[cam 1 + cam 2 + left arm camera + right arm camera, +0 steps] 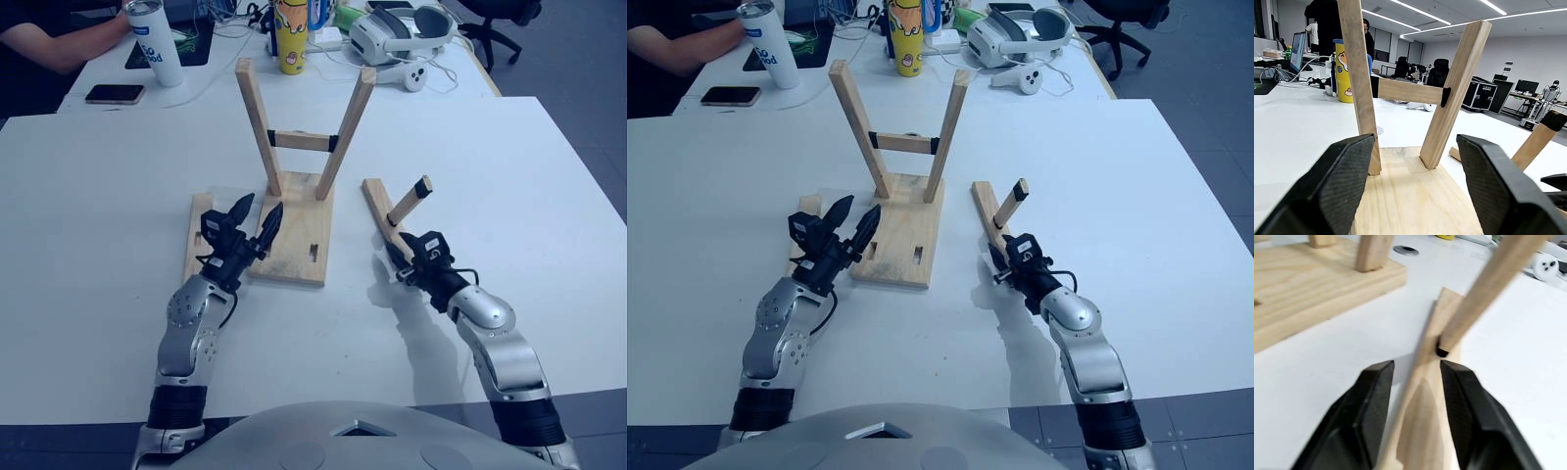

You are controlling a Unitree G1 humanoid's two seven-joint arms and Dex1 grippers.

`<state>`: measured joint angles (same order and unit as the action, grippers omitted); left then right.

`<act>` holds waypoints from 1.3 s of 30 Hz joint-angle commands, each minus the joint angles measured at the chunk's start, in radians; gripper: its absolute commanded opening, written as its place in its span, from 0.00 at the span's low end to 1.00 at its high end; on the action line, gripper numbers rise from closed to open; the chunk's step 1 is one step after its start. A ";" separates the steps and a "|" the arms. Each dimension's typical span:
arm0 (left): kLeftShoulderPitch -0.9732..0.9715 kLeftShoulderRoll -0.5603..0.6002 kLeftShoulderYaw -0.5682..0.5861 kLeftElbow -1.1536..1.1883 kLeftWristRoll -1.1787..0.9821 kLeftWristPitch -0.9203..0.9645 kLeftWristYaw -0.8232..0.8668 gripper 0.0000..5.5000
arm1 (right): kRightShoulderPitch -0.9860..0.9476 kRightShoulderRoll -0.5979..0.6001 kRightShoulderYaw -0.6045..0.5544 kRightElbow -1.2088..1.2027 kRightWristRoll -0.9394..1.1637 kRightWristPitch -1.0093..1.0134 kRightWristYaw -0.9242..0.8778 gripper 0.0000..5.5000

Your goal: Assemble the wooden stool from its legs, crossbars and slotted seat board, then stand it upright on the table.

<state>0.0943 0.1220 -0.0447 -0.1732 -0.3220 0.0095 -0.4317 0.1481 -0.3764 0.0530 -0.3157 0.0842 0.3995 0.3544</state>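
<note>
Left wrist view, textured left fingers [1347, 186] spread over seat board [1405, 196] — right fingers [1371, 401] straddling flat leg [1427, 396]

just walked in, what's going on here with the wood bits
A robot is midway through building a wooden stool. The seat board lies flat on the table with two legs and a crossbar standing in it. The open left gripper hovers over the board's left side; the right gripper is at a loose leg lying beside it.
</note>
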 commanded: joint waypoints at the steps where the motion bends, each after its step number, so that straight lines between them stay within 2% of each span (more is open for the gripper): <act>1: -0.008 0.018 -0.014 0.017 0.023 0.007 -0.013 0.66 | -0.048 -0.004 -0.019 0.013 -0.011 0.066 -0.021 0.46; 5: -0.016 0.027 0.000 0.018 -0.004 0.032 -0.021 0.79 | -0.078 -0.001 -0.003 0.023 -0.007 0.161 -0.018 0.59; 9: -0.019 0.037 0.004 0.014 -0.027 0.054 -0.040 0.80 | -0.098 -0.006 0.023 0.019 -0.009 0.261 -0.011 0.72; 12: -0.023 0.038 0.007 0.017 -0.024 0.057 -0.039 0.80 | -0.121 0.007 0.021 0.025 0.009 0.320 -0.009 0.74; 19: -0.045 0.061 0.013 0.036 0.016 0.047 -0.034 0.80 | -0.144 0.039 -0.025 0.016 0.075 0.453 -0.016 0.54; 24: -0.086 0.088 0.023 0.059 0.035 0.050 -0.042 0.80 | -0.142 0.016 -0.032 0.020 0.068 0.442 -0.019 0.39; 27: -0.102 0.094 0.035 0.044 0.002 0.070 -0.056 0.80 | -0.166 -0.047 -0.010 0.034 0.071 0.418 0.047 0.37; 29: -0.127 0.094 0.022 0.029 -0.038 0.122 -0.082 0.80 | -0.182 -0.084 -0.104 0.033 0.132 0.450 0.089 0.37; 32: -0.140 0.099 0.005 -0.016 -0.093 0.203 -0.110 0.80 | -0.215 -0.210 -0.198 0.051 0.229 0.493 0.237 0.37; 34: -0.129 0.082 0.033 -0.070 -0.198 0.257 -0.120 0.80 | -0.228 -0.303 -0.228 0.069 0.289 0.533 0.345 0.37; 36: -0.132 0.081 0.062 -0.107 -0.302 0.332 -0.130 0.80 | -0.236 -0.347 -0.306 0.067 0.395 0.607 0.425 0.37; 39: -0.129 0.097 0.093 -0.136 -0.422 0.427 -0.139 0.80 | -0.214 -0.426 -0.335 0.039 0.530 0.658 0.591 0.37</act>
<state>-0.0354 0.2045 0.0247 -0.2848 -0.6776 0.3731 -0.5630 -0.0698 -0.7476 -0.2617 -0.2436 0.5279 1.0284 0.8410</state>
